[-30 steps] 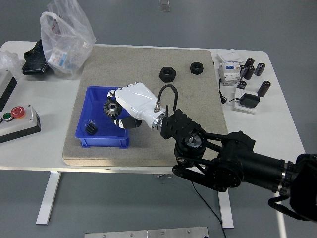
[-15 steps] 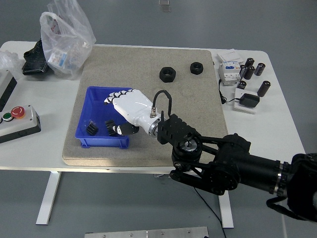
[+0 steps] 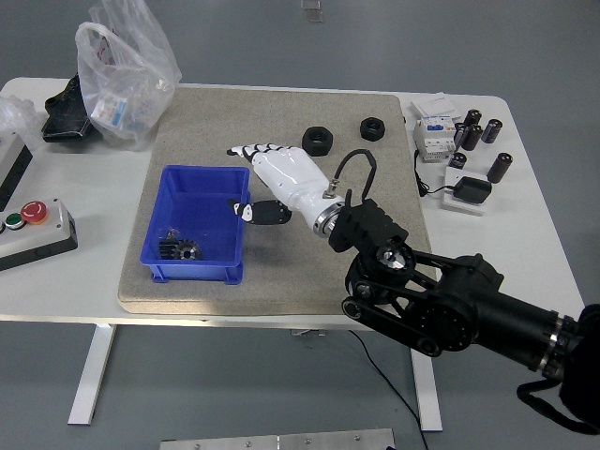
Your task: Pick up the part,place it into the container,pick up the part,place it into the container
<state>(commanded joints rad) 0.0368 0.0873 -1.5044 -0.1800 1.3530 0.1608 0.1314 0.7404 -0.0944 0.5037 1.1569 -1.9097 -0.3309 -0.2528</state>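
Note:
A blue container (image 3: 198,190) sits on the left of the beige mat (image 3: 281,112). Two dark gear-like parts (image 3: 180,248) lie in its near left corner. Two black hex nuts lie at the mat's back, one (image 3: 318,140) just behind my right hand and one (image 3: 372,127) further right. My right hand (image 3: 251,180), white with black fingertips, hovers by the container's right wall with fingers spread and holds nothing. The left arm is out of view.
A clear plastic bag (image 3: 122,70) and a black object (image 3: 67,108) lie at the back left. A grey button box (image 3: 33,225) sits at the left edge. Black cylinders (image 3: 480,131), a white module (image 3: 436,133) and a black adapter (image 3: 472,191) lie at the right.
My right hand held a gear over the container, lowered it inside and let go. It has now lifted out and moved right, open; the gear lies in the container beside the other part.

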